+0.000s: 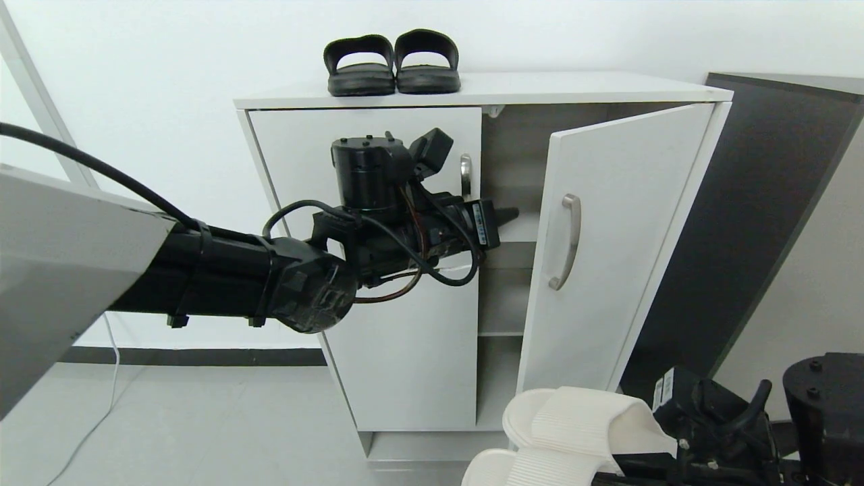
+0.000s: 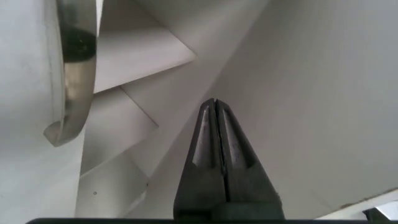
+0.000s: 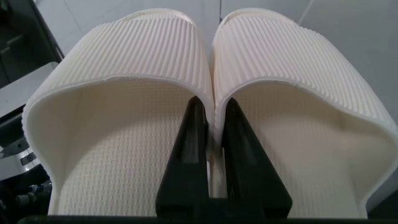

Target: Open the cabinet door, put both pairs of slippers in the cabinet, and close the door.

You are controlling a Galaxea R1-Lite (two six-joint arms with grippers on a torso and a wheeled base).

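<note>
Bright, even indoor light — soft shadow inside cabinet point(image 1: 505, 162); glint on door handle point(image 2: 74, 68); head-view edges bowed.

A white wall point(image 1: 169, 67) meets the grey floor point(image 1: 202, 418) along a dark baseboard point(image 1: 202, 356). A thin white cable point(image 1: 111, 378) trails down at the left. A dark grey panel point(image 1: 756, 223) stands at the right.

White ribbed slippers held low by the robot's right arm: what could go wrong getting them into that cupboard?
The right fingers pinch the pair of white ribbed slippers only by their touching inner walls, so one could slip out. The white right-hand cabinet door stands only partly open, so the pair might knock its edge. The shut left fingers sit at that gap and may block the way.
</note>
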